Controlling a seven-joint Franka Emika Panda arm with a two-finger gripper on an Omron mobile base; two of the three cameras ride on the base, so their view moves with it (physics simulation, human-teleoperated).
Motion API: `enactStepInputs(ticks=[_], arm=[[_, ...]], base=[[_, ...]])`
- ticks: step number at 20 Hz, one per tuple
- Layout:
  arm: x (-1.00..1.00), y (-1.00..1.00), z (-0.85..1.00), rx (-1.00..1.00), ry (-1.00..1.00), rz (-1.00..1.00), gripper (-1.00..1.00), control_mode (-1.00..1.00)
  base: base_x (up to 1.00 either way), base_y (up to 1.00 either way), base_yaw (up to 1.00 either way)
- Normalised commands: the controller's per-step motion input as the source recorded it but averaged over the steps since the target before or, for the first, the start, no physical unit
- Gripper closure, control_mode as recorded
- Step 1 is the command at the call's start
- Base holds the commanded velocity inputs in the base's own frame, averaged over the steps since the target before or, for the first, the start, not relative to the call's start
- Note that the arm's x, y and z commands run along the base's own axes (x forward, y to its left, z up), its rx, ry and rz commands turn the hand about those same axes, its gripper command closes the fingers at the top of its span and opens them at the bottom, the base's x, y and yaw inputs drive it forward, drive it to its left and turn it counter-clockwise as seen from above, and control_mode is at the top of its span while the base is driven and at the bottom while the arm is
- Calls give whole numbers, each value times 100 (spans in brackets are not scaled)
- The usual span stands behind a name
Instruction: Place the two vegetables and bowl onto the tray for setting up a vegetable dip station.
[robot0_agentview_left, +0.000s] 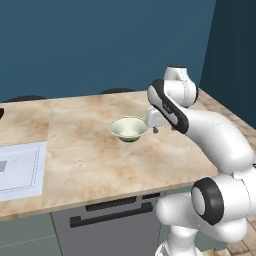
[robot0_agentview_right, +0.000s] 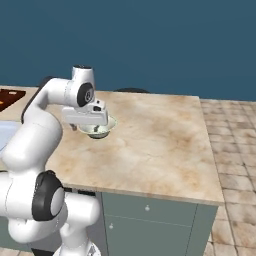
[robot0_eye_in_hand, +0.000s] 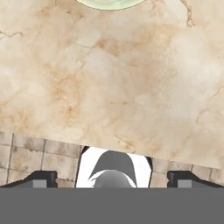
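Observation:
The pale greenish-white bowl (robot0_agentview_left: 129, 128) stands upright on the marble counter, and its inside looks empty. My gripper (robot0_agentview_left: 156, 129) hovers just to the bowl's right, a little above the counter and pointing down. In the hand view its two dark fingertips (robot0_eye_in_hand: 41, 177) stand far apart with nothing between them, so it is open, and the bowl's rim (robot0_eye_in_hand: 109, 3) peeks in at the top edge. From the right base view the hand covers part of the bowl (robot0_agentview_right: 102, 131). A corner of the dark reddish-brown tray (robot0_agentview_right: 7, 97) shows far left. The two vegetables are out of view.
A pale grey sink basin (robot0_agentview_left: 17, 170) is set into the counter at the left. The counter's front edge (robot0_agentview_left: 110, 197) runs above a dishwasher front. Tiled floor (robot0_agentview_right: 232, 150) lies beyond the counter's right end.

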Motion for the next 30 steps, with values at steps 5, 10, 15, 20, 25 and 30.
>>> enactStepInputs(ticks=[5,10,15,20,25,30], arm=[[21,39,0,0,2,-6,-100,-100],[0,14,-7,6,0,-19,-100,-100],[0,0,-17,8,0,-24,-100,-100],[0,0,-19,8,0,-23,-100,-100],[0,0,-10,3,0,-21,-100,-100],[3,0,-8,0,0,-16,-100,-100]], base=[[0,0,0],[0,0,0],[0,0,0],[0,0,0],[0,0,0],[0,0,0]])
